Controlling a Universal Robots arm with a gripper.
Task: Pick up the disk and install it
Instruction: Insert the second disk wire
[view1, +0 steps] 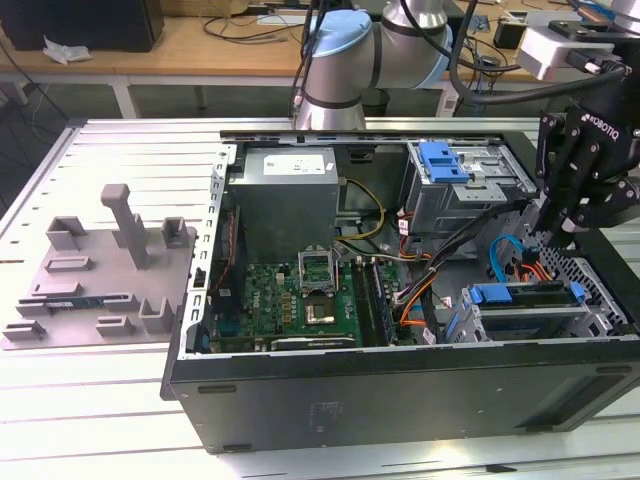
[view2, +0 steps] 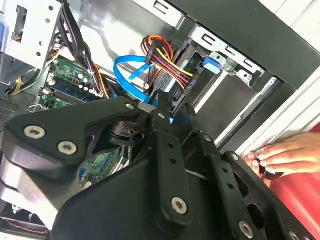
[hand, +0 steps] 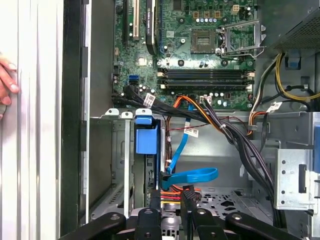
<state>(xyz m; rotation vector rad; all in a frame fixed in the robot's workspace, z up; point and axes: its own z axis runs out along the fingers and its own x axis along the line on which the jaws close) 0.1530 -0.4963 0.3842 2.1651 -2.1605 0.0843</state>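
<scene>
An open computer case (view1: 400, 400) lies on its side on the slatted tabletop (view1: 100, 410), with the arm (view1: 370, 50) reaching in from the far side. The end effector (view1: 556, 238) hangs over the case's corner at the exterior view's right, just above the lower drive bay. It is partly open; whether it is gripping anything cannot be told. The disk (view1: 505, 296) sits inside that bay, near the front wall of the case at the exterior view's right, its blue frame showing along the top edge. In the first wrist view the disk (hand: 146, 140) stands edge-on in the bay slot, its blue tab toward the motherboard (hand: 200, 45). There the end effector (hand: 171, 200) is at the disk's other end, right by the red and orange power wires (hand: 172, 192). A blue data cable (hand: 190, 175) curls across the case floor just beside it. In the second wrist view the end effector (view2: 171, 107) points down at the same bundle of coloured wires (view2: 165, 57) and the blue cable (view2: 127, 75). Farther back in the case another bay holds a blue bracket (view1: 445, 160), and a grey power supply (view1: 290, 190) sits to its left in the exterior view. A grey fixture (view1: 100, 270) with upright posts rests on the tabletop well to the exterior view's left of the case. A person's hands are held together at the table's edge, around a small dark object, and their fingers (hand: 6, 80) also appear in the first wrist view.
</scene>
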